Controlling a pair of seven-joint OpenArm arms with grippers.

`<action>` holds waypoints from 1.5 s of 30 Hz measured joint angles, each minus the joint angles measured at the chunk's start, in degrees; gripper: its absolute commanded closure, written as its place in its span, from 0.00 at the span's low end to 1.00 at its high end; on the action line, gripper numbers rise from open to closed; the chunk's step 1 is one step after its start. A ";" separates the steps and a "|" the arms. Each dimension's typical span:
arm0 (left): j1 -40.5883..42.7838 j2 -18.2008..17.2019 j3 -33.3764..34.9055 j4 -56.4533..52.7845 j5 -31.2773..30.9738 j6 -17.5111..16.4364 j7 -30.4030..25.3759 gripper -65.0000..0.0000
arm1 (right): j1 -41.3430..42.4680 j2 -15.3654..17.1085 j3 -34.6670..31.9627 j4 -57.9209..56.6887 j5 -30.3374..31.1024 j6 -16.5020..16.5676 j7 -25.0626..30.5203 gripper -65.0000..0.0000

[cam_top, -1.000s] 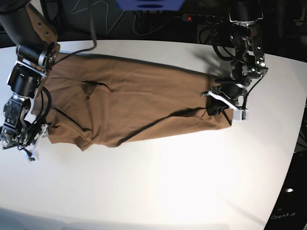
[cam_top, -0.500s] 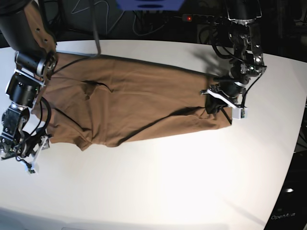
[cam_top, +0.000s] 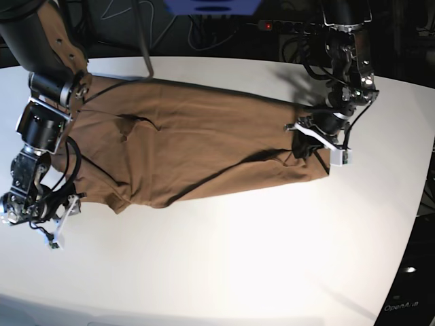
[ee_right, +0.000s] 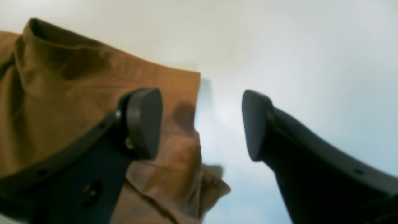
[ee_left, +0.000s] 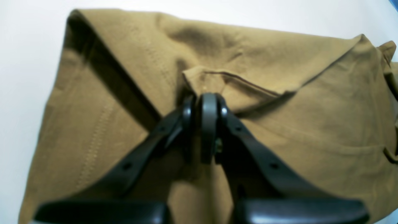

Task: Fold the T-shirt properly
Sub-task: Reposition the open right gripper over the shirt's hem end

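Note:
The tan T-shirt (cam_top: 197,142) lies spread lengthwise across the white table, creased, with a dark fold line running down its middle. At its right end my left gripper (cam_top: 304,145) is shut on a pinched ridge of the cloth. The left wrist view shows that gripper (ee_left: 203,99) with both pads pressed together on a raised fold of the T-shirt (ee_left: 279,130). By the shirt's lower left corner my right gripper (cam_top: 42,216) is open. In the right wrist view it (ee_right: 199,124) straddles the T-shirt (ee_right: 62,93) hem, one finger over cloth, the other over bare table, with nothing between them.
The white table (cam_top: 238,258) stretches in front of the shirt and curves away at its right edge (cam_top: 414,224). Behind the table's far edge are dark cables and a power strip with a red light (cam_top: 268,26).
My right arm has shifted a little toward the front along the shirt's left edge, still open. The left gripper has drawn slightly back with its pinch of cloth.

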 measured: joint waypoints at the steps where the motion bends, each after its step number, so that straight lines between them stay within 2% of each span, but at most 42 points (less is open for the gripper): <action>1: 0.09 0.02 0.00 0.00 0.00 0.00 0.00 0.95 | -0.09 0.09 0.00 -0.37 0.00 0.00 0.07 0.38; 6: 0.59 0.00 0.00 0.31 -0.24 0.00 -0.04 0.95 | 1.95 0.96 1.20 -8.90 -0.13 0.02 3.52 0.38; 10: 0.59 0.02 0.02 0.33 -0.24 0.00 -0.04 0.95 | 4.85 3.17 2.73 -18.16 -0.22 -0.15 8.37 0.38; 15: 0.59 0.07 0.00 0.33 -0.22 0.00 -0.02 0.95 | 5.33 3.78 3.02 -21.66 -0.37 -0.20 10.23 0.38; 45: 0.33 0.17 -0.11 0.33 -0.20 0.00 0.22 0.95 | 5.66 2.47 3.13 -21.70 -0.17 -0.20 8.79 0.39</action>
